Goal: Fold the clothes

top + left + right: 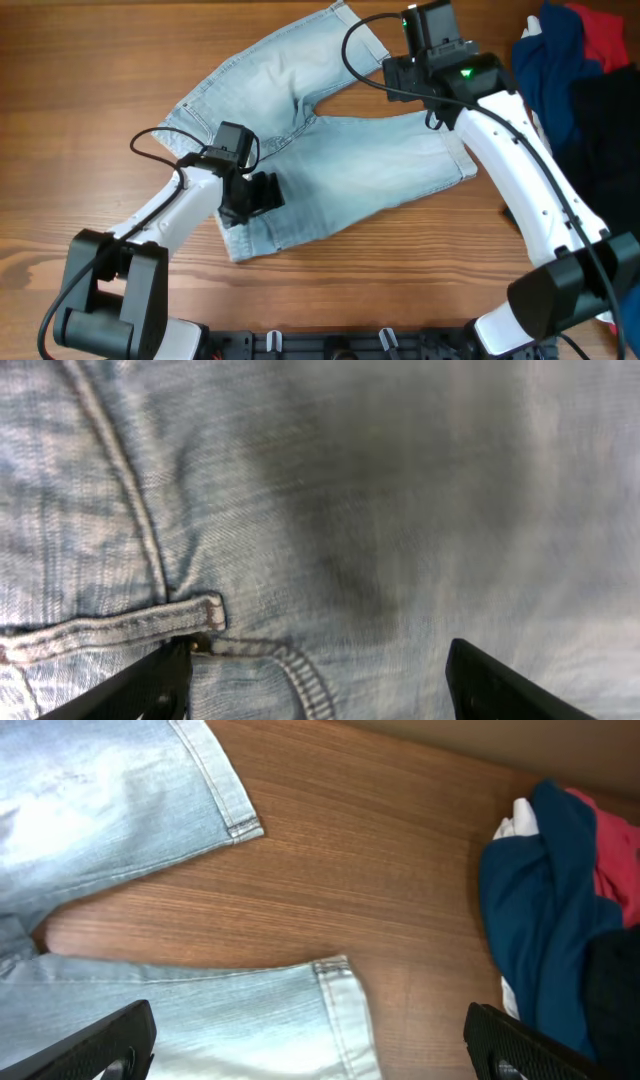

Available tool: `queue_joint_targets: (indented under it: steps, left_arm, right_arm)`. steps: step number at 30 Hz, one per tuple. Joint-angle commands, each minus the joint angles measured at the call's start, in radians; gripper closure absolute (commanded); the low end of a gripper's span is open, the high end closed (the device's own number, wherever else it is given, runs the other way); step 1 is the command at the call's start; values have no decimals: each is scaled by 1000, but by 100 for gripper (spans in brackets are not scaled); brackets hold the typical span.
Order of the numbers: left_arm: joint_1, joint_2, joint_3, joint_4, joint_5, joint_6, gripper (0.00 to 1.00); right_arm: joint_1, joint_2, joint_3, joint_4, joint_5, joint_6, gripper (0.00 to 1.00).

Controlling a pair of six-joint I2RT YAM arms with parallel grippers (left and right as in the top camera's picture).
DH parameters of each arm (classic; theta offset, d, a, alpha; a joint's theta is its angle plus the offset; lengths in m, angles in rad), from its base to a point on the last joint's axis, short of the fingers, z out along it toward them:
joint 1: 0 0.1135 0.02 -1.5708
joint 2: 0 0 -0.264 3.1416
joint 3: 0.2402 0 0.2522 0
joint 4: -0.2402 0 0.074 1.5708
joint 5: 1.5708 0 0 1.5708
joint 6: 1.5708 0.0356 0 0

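Both the left gripper (318, 678) and the right gripper (310, 1042) are spread apart, holding nothing. Shorts (340, 150) lie flat on the desk (80, 60). The left gripper is down on the shorts by a pocket seam (130, 625), the right over the two leg hems. Other garments (580, 60) sit heaped at the right.

1. Your work surface is a brown wood-grain table (70, 60).
2. The light blue denim shorts (350, 165) lie spread flat on it near the middle. In the overhead view the waistband is at the lower left.
3. The two legs splay apart, one toward the top and one toward the right, and a wedge of bare wood shows between their hems.
4. At the right edge a heap of navy, red and white garments (556, 55) rests on the table, with bare wood between it and the hems.
5. A black garment (612, 125) lies against that heap.
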Motion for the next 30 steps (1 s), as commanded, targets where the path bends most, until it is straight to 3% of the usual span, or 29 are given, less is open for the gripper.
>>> queue_joint_targets:
  steps: [1, 17, 20, 23, 30]
  left_arm:
    - [104, 41, -29, -45, -166, -28, 17]
    - [560, 41, 16, -2, -291, 27, 12]
    - [617, 41, 46, -1, -206, 30, 7]
    - [632, 35, 89, -6, -39, 107, 0]
    - [609, -80, 137, -14, -19, 107, 0]
  right_arm:
    - [-4, -25, 3, -17, -14, 47, 0]
    - [-4, -25, 3, -94, -224, 64, 0]
    - [-4, -25, 3, -126, -297, 62, 0]
    - [-4, -23, 3, -173, -437, 1, 0]
    - [-4, -23, 2, -199, -448, -25, 0]
